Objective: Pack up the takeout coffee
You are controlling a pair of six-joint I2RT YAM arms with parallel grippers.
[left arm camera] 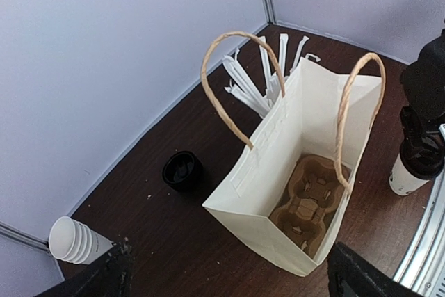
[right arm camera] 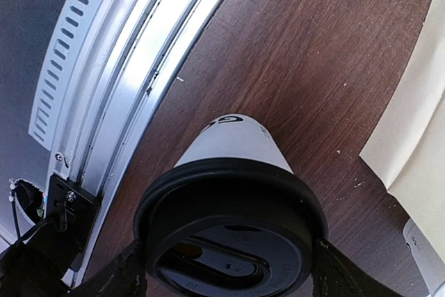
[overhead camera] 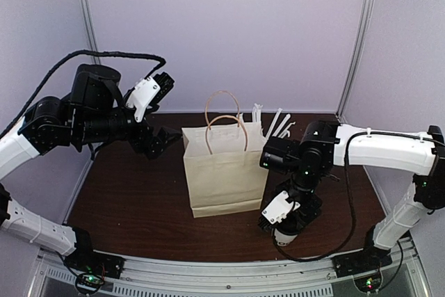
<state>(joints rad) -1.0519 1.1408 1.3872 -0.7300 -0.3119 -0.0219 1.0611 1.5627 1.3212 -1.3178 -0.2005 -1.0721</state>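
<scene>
Right wrist view: right hand [right arm camera: 228, 269] flanks the takeout coffee [right arm camera: 233, 186], whether grasping I cannot tell; left hand [left arm camera: 233, 275] spread wide.

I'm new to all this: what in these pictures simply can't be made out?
- Right wrist view: the lettering on the takeout coffee is mostly hidden by its own lid and curve.
- Right wrist view: the bottom edge cuts off the right gripper, so whether its fingers touch the cup is unclear.
- Top view: that gripper hides nearly all of the cup.
- Left wrist view: the paper bag hides whatever holds the straws.
</scene>
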